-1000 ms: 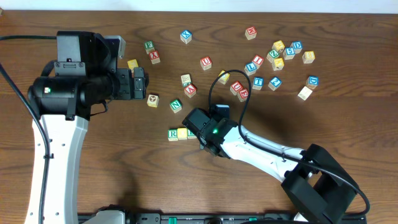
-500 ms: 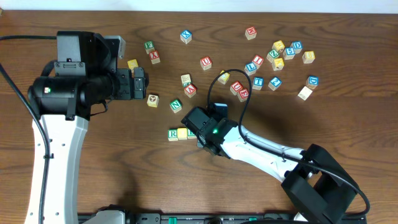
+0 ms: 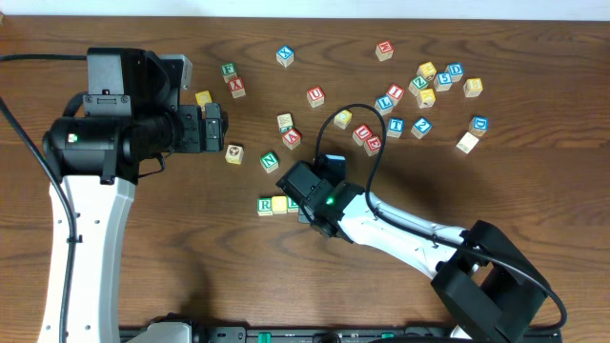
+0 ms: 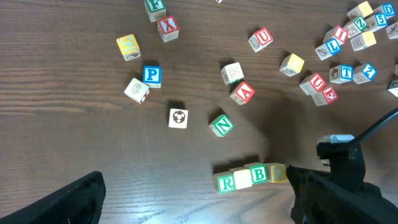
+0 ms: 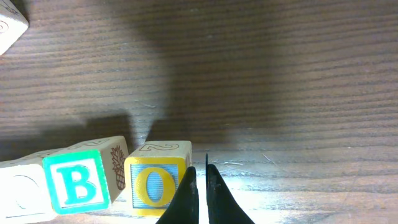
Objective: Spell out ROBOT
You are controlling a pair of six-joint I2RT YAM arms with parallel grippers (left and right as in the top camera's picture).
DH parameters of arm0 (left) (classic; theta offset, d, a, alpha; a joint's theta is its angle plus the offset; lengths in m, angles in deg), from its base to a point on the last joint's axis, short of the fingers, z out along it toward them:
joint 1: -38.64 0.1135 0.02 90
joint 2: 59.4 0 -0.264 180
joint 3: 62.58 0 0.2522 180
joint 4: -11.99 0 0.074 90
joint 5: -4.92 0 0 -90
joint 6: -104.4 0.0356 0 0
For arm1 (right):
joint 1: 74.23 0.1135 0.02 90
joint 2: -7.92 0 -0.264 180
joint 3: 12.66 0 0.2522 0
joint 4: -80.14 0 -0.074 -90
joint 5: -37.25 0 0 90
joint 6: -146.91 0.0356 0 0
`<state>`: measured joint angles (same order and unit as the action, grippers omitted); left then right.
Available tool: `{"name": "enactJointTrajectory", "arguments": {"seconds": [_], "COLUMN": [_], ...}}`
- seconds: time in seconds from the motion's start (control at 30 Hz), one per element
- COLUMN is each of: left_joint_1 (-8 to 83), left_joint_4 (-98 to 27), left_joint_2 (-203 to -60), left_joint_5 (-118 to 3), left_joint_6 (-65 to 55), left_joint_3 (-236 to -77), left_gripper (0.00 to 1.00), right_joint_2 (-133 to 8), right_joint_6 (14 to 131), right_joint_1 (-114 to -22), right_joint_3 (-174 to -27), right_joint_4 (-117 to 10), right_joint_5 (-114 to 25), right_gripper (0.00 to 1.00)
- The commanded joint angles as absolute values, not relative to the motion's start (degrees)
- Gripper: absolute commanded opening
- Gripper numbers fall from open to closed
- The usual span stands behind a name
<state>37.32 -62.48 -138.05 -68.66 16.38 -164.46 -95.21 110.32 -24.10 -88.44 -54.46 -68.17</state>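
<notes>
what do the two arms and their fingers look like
Both the left arm and right arm are white links with black joint housings. The right one carries a green light and a looping black cable. Its fingers are black, tapering to thin tips.

1. left arm stands raised and bent; left tool has its jaws spread wide.
2. right arm stretches out low; right tool points down, fingers pressed together.

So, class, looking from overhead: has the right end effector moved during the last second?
Yes. The right end effector has edged slightly left, closer to the R cube, judged against the green N cube, which stayed put.
</notes>
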Motion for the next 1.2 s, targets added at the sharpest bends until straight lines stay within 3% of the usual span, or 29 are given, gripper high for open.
{"name": "enactJointTrajectory", "arguments": {"seconds": [0.0, 1.17], "left_joint_1": [37.49, 37.49], "left_joint_4": [-62.63, -62.63], "left_joint_2": [-138.05, -138.05], "left_joint_5": [-68.17, -68.17], "left_joint_6": [17.39, 17.39], "left_joint_3": [-165.46, -165.46], "left_gripper": [0.98, 0.98], "right_joint_2": [-95.83, -96.26], "right_joint_6": [111.04, 103.63], "right_joint_1": [-23.56, -23.56], "right_joint_3": [-89.16, -89.16], "right_joint_4": [-54.92, -61.01], "right_joint_5": [-69.37, -73.02], "right_gripper": [0.01, 0.01]}}
